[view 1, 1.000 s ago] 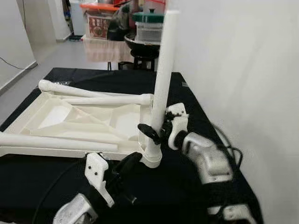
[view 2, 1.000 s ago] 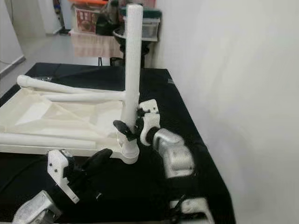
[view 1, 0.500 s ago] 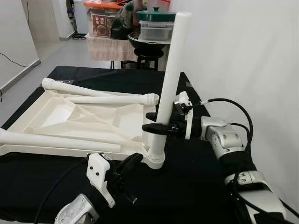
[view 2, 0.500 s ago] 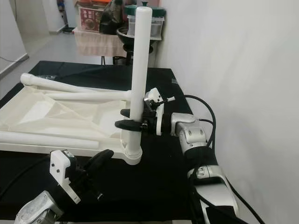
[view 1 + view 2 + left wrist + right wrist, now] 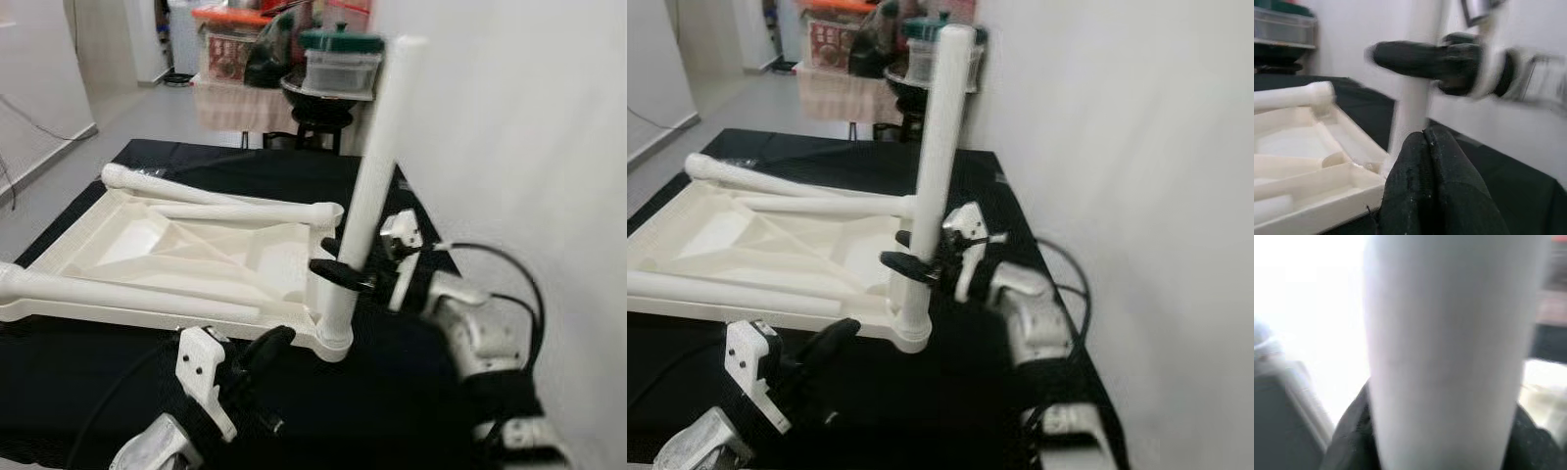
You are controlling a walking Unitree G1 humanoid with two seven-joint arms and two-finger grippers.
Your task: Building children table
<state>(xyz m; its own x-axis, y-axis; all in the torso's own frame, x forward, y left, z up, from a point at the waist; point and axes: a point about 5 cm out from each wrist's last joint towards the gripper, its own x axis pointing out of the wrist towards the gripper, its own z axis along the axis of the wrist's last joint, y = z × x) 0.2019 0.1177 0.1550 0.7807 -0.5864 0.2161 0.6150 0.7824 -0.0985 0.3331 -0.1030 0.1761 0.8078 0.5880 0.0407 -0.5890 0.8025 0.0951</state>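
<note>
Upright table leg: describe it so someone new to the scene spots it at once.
On the black table lies an upturned white tabletop. At its near corner on the robot's right, a white leg stands in the socket, with the right gripper closed around it low down. It is the one leg standing; the other legs lie flat across the tabletop.

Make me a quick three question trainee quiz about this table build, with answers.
1. True or false: the right gripper is shut on the upright leg.
2. How many legs lie flat on the tabletop?
3. Where is the left gripper? A) near the upright leg's base B) on a flat leg C) above the bins

Key: 1 true; 2 three; 3 A. The left gripper's fingers are shut, empty.
</note>
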